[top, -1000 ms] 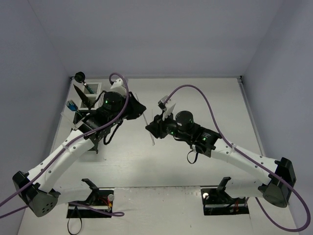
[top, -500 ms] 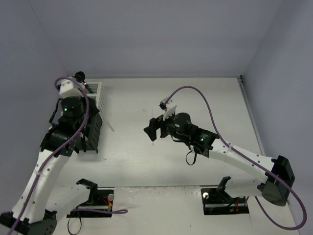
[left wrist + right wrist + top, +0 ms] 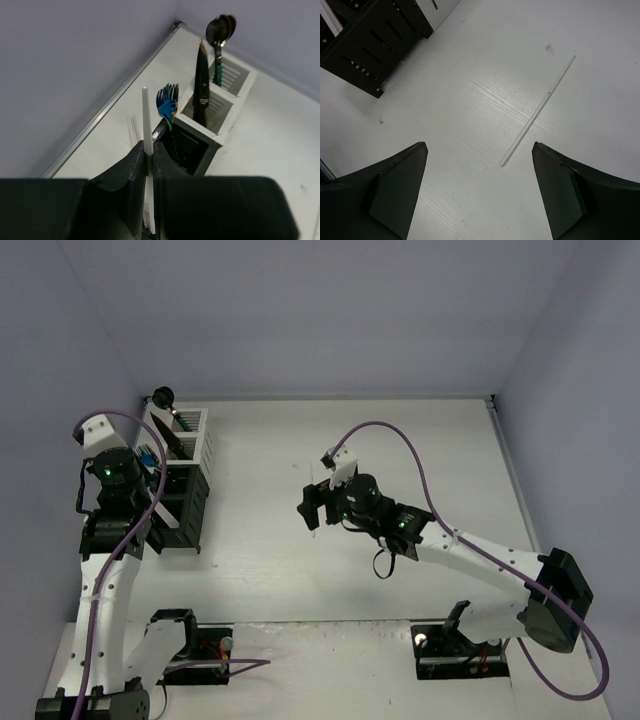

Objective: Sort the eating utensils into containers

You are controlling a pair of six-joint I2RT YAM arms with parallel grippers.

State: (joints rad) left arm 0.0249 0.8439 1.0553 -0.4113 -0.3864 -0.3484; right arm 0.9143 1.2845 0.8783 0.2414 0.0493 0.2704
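No letters, numbers, brand marks or labels can be read in any of the three views. The slatted walls of the containers (image 3: pixel 190 500) at the left of the top view and the bare desk (image 3: pixel 400 440) show plain surfaces only.
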